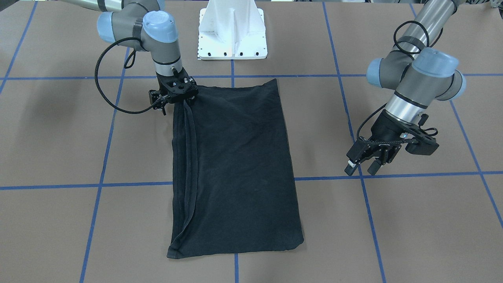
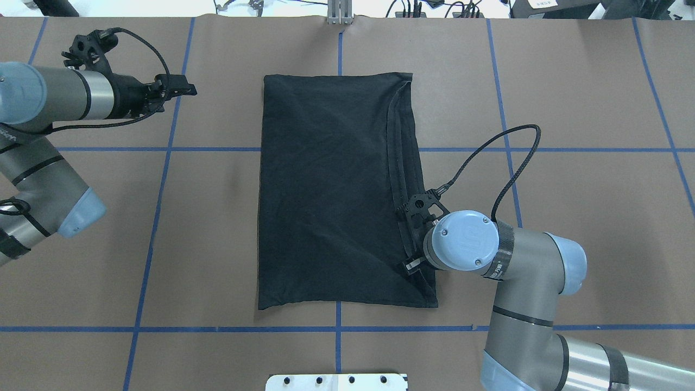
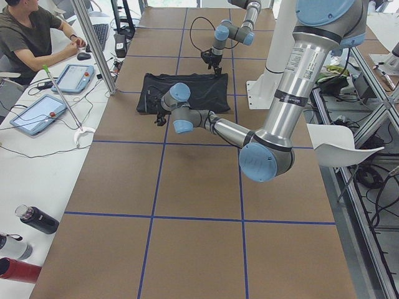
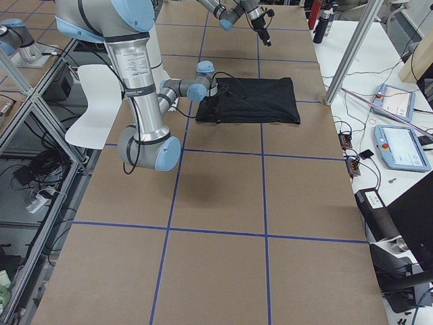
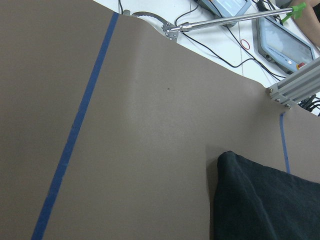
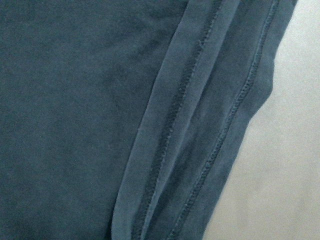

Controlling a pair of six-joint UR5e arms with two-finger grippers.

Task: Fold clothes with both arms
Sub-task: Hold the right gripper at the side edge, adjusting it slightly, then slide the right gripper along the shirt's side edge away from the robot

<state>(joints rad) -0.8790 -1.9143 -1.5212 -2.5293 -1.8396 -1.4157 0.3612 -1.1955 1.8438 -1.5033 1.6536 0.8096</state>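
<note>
The black T-shirt (image 1: 239, 165) lies folded into a long rectangle on the brown table, plain side up (image 2: 326, 190). Stacked hems run along its right-hand edge (image 6: 200, 125). My right gripper (image 1: 184, 101) points straight down onto that hemmed edge close to the corner nearest the robot (image 2: 411, 255). Its fingers are open. My left gripper (image 1: 362, 169) hangs open and empty above bare table, well to the left of the shirt's far corner (image 2: 187, 88). The left wrist view shows that corner of the shirt (image 5: 265, 205).
The white pedestal base (image 1: 232, 35) stands at the robot's side of the table. Blue tape lines (image 2: 163, 149) grid the surface. A person (image 3: 31, 37) sits at a side bench with tablets (image 3: 37, 112) and bottles (image 3: 37, 219). An aluminium post (image 3: 93, 43) rises at the table's edge.
</note>
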